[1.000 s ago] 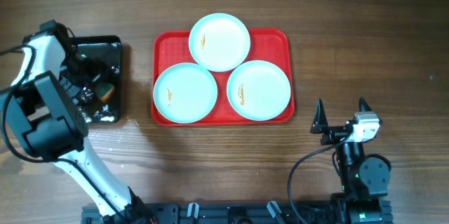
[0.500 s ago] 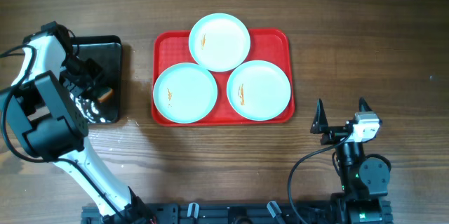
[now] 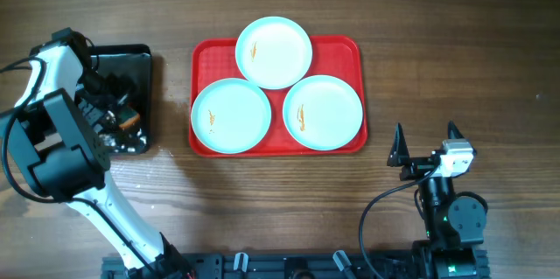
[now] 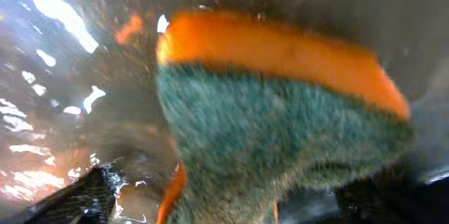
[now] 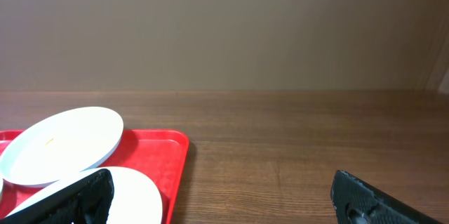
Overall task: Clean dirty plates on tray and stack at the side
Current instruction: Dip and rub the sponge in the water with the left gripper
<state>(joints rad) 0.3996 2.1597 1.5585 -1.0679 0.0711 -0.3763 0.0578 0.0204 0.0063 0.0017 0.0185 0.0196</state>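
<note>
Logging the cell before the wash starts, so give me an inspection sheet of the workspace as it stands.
Surface: brown wood table.
Job's things: red tray holds back plate, left plate, right plate, each smeared orange.
Also for the job: black tray with sponge.
Claws: left claw at the sponge, grip unclear; right claw open, off the tray.
Cables: black cable by right arm base.
Surroundings: plain wall.

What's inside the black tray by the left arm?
A sponge, orange with a green scrubbing face, is in the glossy black tray. The left arm covers the tray's left part from overhead, so anything else there is hidden.
</note>
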